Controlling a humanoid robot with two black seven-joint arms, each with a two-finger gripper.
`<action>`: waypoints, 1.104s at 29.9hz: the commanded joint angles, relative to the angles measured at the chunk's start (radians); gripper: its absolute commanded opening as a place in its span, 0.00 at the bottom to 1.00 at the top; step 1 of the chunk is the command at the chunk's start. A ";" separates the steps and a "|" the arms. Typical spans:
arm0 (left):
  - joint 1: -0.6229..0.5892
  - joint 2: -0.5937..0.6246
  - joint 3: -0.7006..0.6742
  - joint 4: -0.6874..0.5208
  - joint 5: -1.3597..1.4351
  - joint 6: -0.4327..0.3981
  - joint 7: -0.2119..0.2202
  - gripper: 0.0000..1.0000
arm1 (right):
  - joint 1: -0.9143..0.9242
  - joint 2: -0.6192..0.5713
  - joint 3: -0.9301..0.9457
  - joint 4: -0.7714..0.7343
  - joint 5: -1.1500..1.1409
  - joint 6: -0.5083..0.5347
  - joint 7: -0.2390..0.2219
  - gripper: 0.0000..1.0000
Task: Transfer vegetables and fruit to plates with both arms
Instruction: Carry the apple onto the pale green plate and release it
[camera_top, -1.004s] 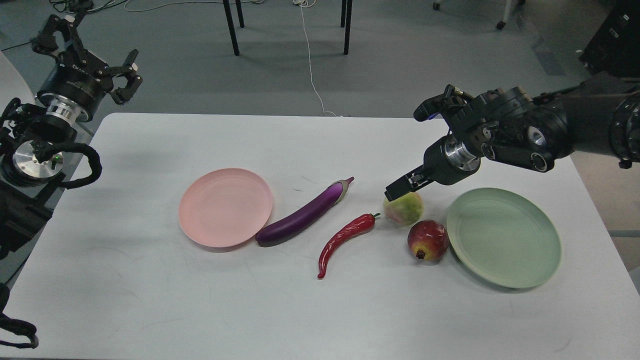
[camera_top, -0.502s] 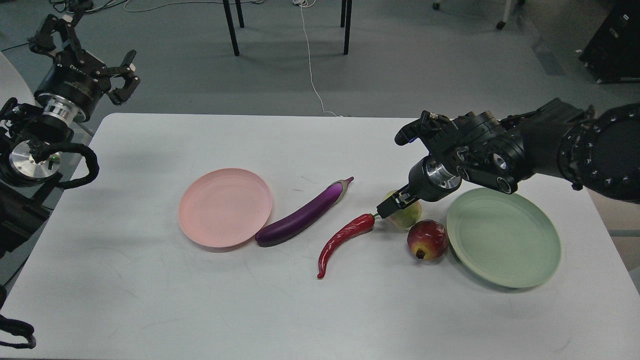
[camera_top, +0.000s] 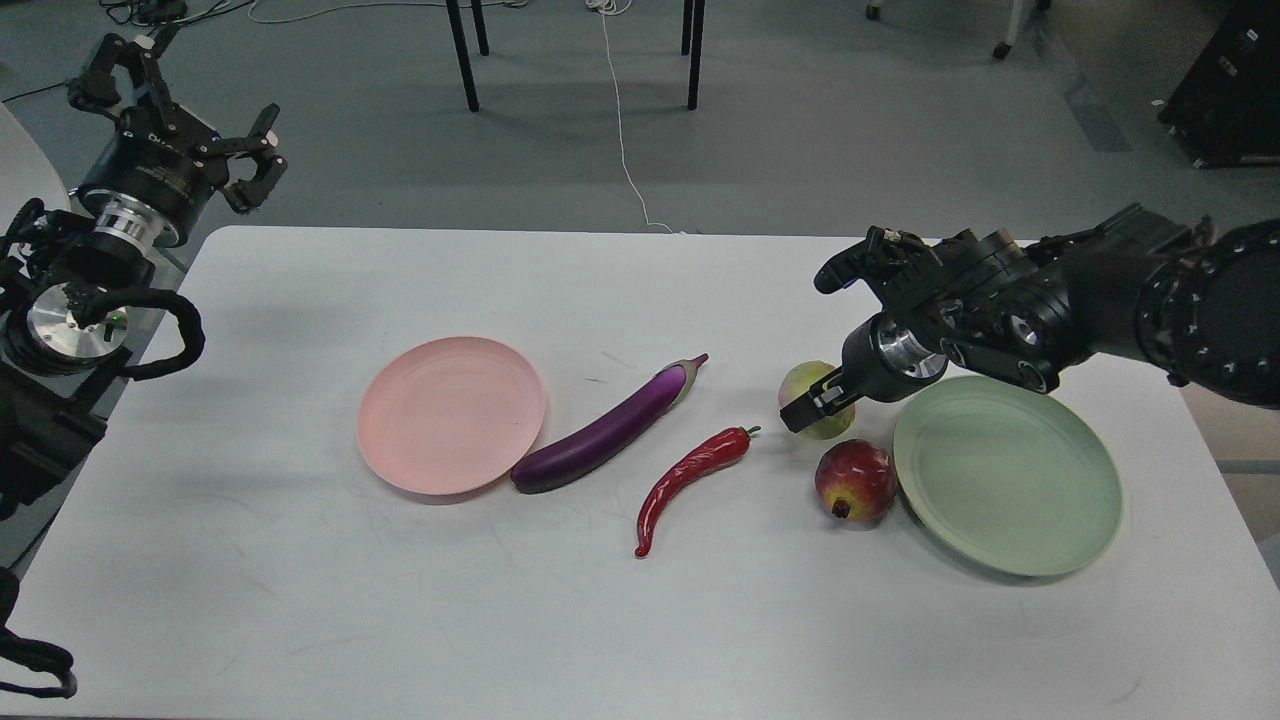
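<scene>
Eggplant (camera_top: 610, 430) lies diagonally, cap up-right; left fingers (camera_top: 262, 165) spread, right fingers' (camera_top: 812, 408) state unclear

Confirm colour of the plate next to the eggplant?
Pale pink. The plate touches the purple eggplant, seen clearly in the head view.

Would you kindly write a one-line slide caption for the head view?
Right gripper at the yellow-green fruit; left gripper raised off-table; eggplant, chili, red fruit not yet plated.
</scene>
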 joint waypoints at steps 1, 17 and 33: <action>-0.008 -0.001 0.000 -0.002 0.000 0.000 0.004 0.98 | 0.064 -0.128 0.051 0.090 0.000 0.001 0.000 0.52; -0.008 -0.010 0.000 -0.003 0.001 0.000 0.006 0.98 | 0.002 -0.454 0.042 0.260 -0.179 -0.006 -0.003 0.65; -0.005 -0.010 0.003 -0.003 0.001 0.000 0.003 0.98 | 0.031 -0.469 0.104 0.329 -0.162 -0.058 -0.005 0.95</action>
